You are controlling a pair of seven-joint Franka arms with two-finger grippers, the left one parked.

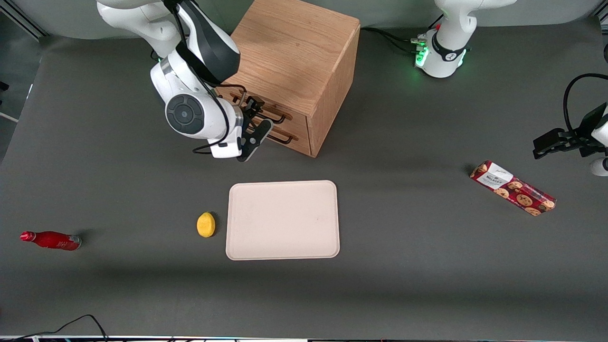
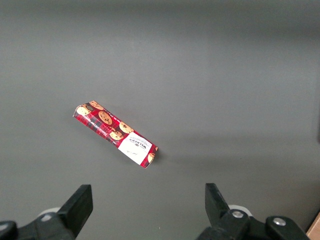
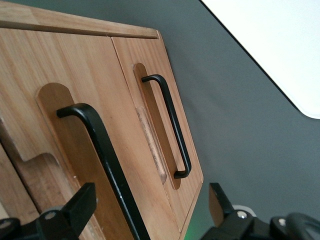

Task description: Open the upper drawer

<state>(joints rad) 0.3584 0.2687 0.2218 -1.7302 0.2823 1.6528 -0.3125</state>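
The light oak cabinet (image 1: 297, 52) stands at the back of the table with both drawers shut. The upper drawer (image 1: 295, 118) has a thin black bar handle (image 1: 276, 115), and the lower drawer's handle (image 1: 283, 138) is just below it. My right gripper (image 1: 256, 121) is open in front of the drawer fronts. In the right wrist view the upper handle (image 3: 102, 155) runs between my open fingertips (image 3: 75, 205), not touched by either. The lower handle (image 3: 170, 125) is farther off. The gripper (image 3: 150, 210) holds nothing.
A beige tray (image 1: 282, 220) lies nearer the front camera than the cabinet, with a yellow lemon (image 1: 205, 224) beside it. A red bottle (image 1: 51, 240) lies toward the working arm's end. A cookie box (image 1: 513, 187) lies toward the parked arm's end and also shows in the left wrist view (image 2: 115, 135).
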